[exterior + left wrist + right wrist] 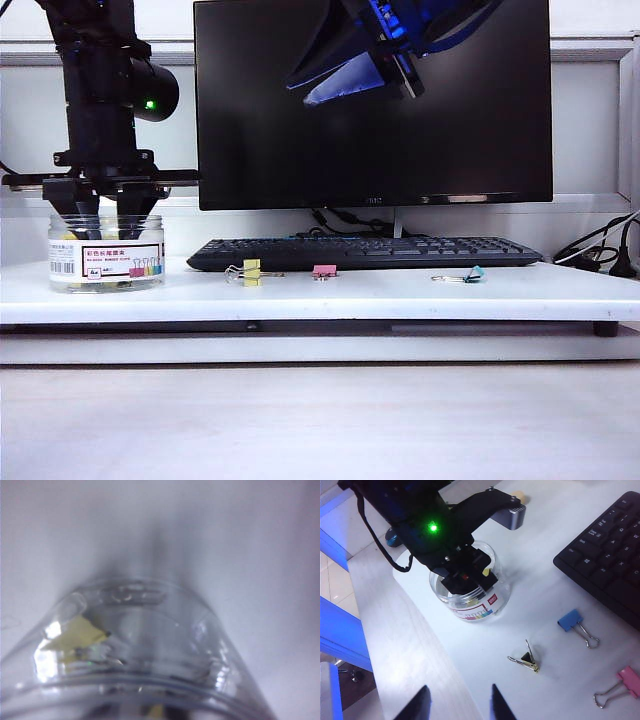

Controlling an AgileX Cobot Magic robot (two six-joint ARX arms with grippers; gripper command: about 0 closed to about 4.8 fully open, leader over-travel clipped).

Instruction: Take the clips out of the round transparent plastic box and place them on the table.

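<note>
While the left tool (98, 205) is dipped straight down into the mouth of the clear round jar (106, 253), its fingers partly open, I honestly can't tell whether they've got anything, since the jar wall and the black housing hide the tips. The jar sits at the left end of the white table (400, 292). The left wrist view is blurry, but a yellow clip (80, 635) shows inside, lying against the jar wall.

Another yellow clip (250, 272) is already out on the table, just in front of the left end of the black keyboard (365, 252). A pink clip (324, 271) lies a bit further right, and a teal-blue clip (470, 275) beyond that.

The right tool (460, 705) hangs high over the table, in front of the monitor (372, 100), fingers spread apart and holding nothing.
</note>
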